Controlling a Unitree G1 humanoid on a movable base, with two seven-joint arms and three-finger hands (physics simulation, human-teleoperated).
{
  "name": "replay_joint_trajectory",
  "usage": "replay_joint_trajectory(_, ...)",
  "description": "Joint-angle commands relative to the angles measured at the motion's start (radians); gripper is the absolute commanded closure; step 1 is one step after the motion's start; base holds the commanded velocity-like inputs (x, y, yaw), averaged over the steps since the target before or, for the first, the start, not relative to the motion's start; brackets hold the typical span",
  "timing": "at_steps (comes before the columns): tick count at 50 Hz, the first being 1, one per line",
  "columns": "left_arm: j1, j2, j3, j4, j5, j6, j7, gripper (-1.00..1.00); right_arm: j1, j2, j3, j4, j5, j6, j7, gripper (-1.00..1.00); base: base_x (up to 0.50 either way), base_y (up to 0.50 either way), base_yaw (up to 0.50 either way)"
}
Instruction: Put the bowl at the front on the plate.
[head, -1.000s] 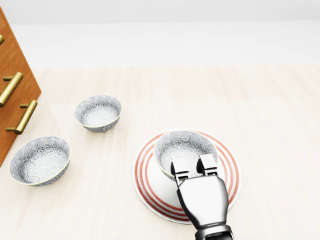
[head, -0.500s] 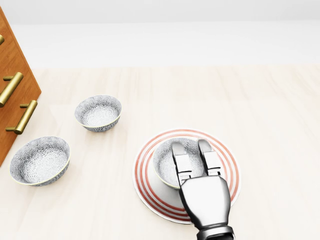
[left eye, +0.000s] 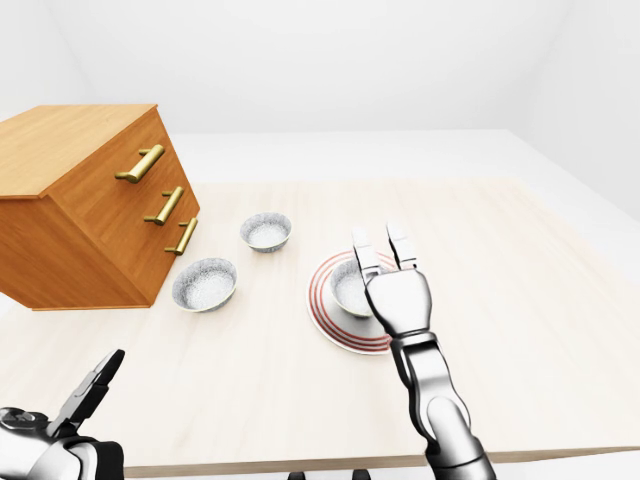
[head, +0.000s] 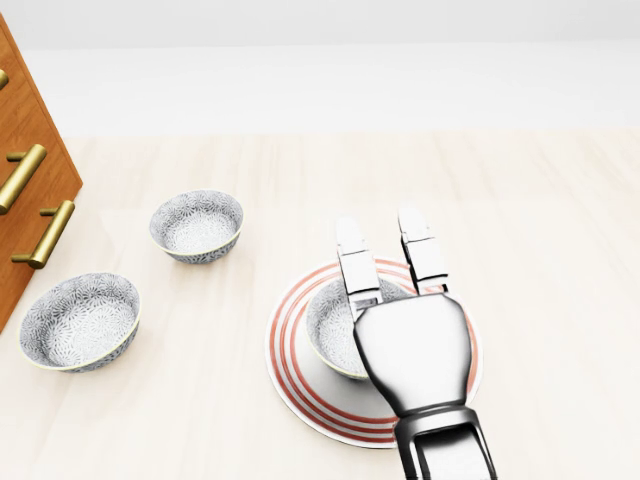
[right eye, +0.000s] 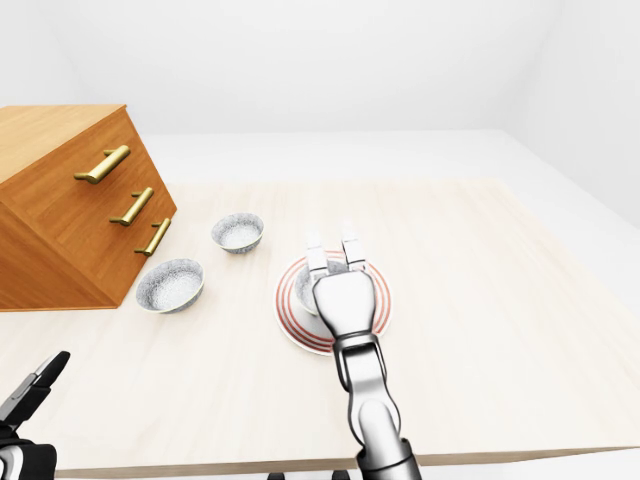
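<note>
Bowl (head: 328, 335): sits on the plate (head: 287, 372); likely light, rigid, glazed, slippery, chip-prone.
Hold: should you regrip, pinch the rim.
Right robot hand (head: 408, 335): released, fingers straight, above the bowl.

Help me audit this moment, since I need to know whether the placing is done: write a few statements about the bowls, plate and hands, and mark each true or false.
1. A bowl sits on the red-ringed plate. True.
2. The right hand has its fingers closed round that bowl's rim. False: its fingers stretch out straight and are not closed round the bowl.
3. On the table, two more bowls stand left of the plate in the head view. True.
4. The drawer cabinet stands at the right of the left-eye view. False: it is at the left.
5. The left hand holds a bowl. False: it is low in the bottom-left corner of the left-eye view, with no bowl in it.
</note>
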Motion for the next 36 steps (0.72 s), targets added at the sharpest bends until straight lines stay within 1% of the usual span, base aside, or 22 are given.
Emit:
replay_joint_trajectory(1, -0.001, 0.000, 0.000, 0.003, 0.002, 0.000, 0.000, -1.00, -0.088, 0.035, -0.020, -0.138, -0.125, 0.000, 0.169, -1.00, 0.00, 0.00, 0.00)
replay_joint_trajectory(8, -0.001, 0.000, -0.002, 0.008, 0.007, 0.000, 0.000, -1.00, -0.178, 0.053, -0.048, -0.196, -0.181, 0.000, 0.283, -1.00, 0.00, 0.00, 0.00)
replay_joint_trajectory(10, 0.000, 0.000, -0.002, 0.004, 0.008, 0.000, 0.000, -1.00, -0.226, 0.058, -0.060, -0.216, -0.202, 0.000, 0.334, -1.00, 0.00, 0.00, 0.00)
replay_joint_trajectory(11, -0.001, 0.000, -0.003, 0.010, 0.010, 0.000, 0.000, -1.00, -0.241, 0.059, -0.066, -0.219, -0.207, 0.000, 0.343, -1.00, 0.00, 0.00, 0.00)
replay_joint_trajectory(12, 0.000, 0.000, -0.004, 0.008, 0.011, 0.000, 0.000, -1.00, -0.276, 0.060, -0.073, -0.231, -0.220, 0.000, 0.378, -1.00, 0.00, 0.00, 0.00)
replay_joint_trajectory(14, 0.000, 0.000, -0.004, 0.011, 0.013, 0.000, 0.000, -1.00, -0.307, 0.063, -0.083, -0.236, -0.228, 0.000, 0.399, -1.00, 0.00, 0.00, 0.00)
replay_joint_trajectory(15, -0.002, 0.000, -0.006, 0.019, 0.016, 0.000, 0.000, -1.00, -0.345, 0.063, -0.094, -0.240, -0.237, 0.000, 0.428, -1.00, 0.00, 0.00, 0.00)
replay_joint_trajectory(20, -0.005, 0.003, -0.011, 0.032, 0.022, 0.000, 0.000, -1.00, -0.472, 0.058, -0.129, -0.181, -0.230, 0.000, 0.464, -1.00, 0.00, 0.00, 0.00)
replay_joint_trajectory(24, 0.004, 0.002, -0.009, 0.009, 0.023, 0.000, 0.000, -1.00, -0.524, 0.053, -0.136, -0.163, -0.223, 0.000, 0.480, -1.00, 0.00, 0.00, 0.00)
replay_joint_trajectory(26, -0.002, 0.002, -0.011, 0.025, 0.030, 0.000, 0.000, -1.00, -0.536, 0.052, -0.137, -0.165, -0.219, 0.000, 0.485, -1.00, 0.00, 0.00, 0.00)
replay_joint_trajectory(30, -0.003, 0.003, -0.014, 0.034, 0.035, 0.000, 0.000, -1.00, -0.560, 0.067, -0.142, -0.163, -0.164, 0.000, 0.470, -1.00, 0.00, 0.00, 0.00)
replay_joint_trajectory(33, -0.007, 0.005, -0.019, 0.048, 0.039, 0.000, 0.000, -1.00, -0.590, 0.067, -0.141, -0.182, -0.154, 0.000, 0.482, -1.00, 0.00, 0.00, 0.00)
replay_joint_trajectory(34, -0.007, 0.006, -0.020, 0.049, 0.038, 0.000, 0.000, -1.00, -0.592, 0.082, -0.145, -0.177, -0.110, 0.000, 0.446, -1.00, 0.00, 0.00, 0.00)
replay_joint_trajectory(36, -0.007, 0.007, -0.023, 0.050, 0.036, 0.000, 0.000, -1.00, -0.590, 0.091, -0.140, -0.180, -0.059, 0.000, 0.413, -1.00, 0.00, 0.00, 0.00)
